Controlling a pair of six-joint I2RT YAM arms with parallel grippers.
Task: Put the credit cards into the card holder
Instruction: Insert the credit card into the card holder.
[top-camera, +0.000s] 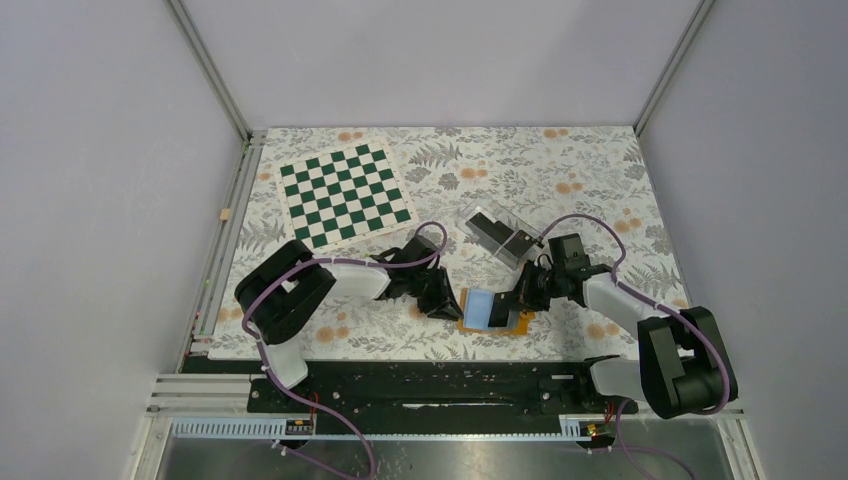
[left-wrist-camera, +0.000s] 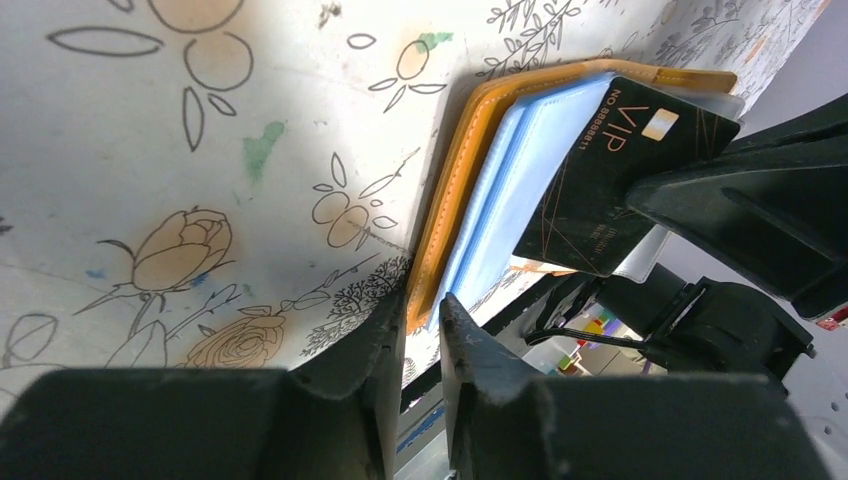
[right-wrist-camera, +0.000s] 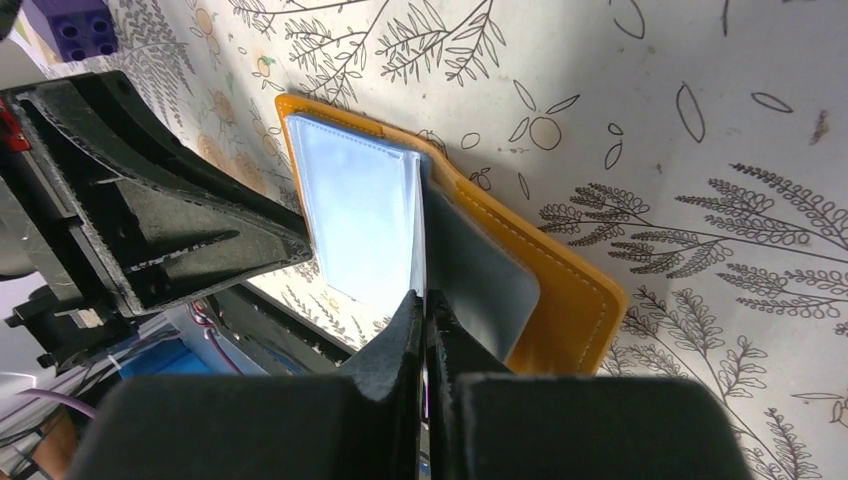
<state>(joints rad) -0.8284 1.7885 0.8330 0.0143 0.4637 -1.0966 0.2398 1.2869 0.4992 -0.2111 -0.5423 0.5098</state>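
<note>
Card holder (top-camera: 479, 307) lies open on the floral desk (top-camera: 600, 160), low and just right of centre in the top view, with its light blue pockets up and its orange cover beneath. The left fingers (left-wrist-camera: 372, 352) stand only a narrow gap apart and pinch the holder's edge. In the left wrist view, the orange cover and blue leaves sit between the tips and touch both.

The right fingers (right-wrist-camera: 398, 345) are pressed together on a black credit card (left-wrist-camera: 600, 170) marked VIP in gold. It is tilted over the blue pockets with one edge against them. Whether that edge is inside a pocket I cannot tell.

Just above the holder in the top view, a clear plastic box (top-camera: 470, 215) holds more black cards (top-camera: 489, 228). A green-and-white chessboard (top-camera: 345, 195) lies toward the upper left.
</note>
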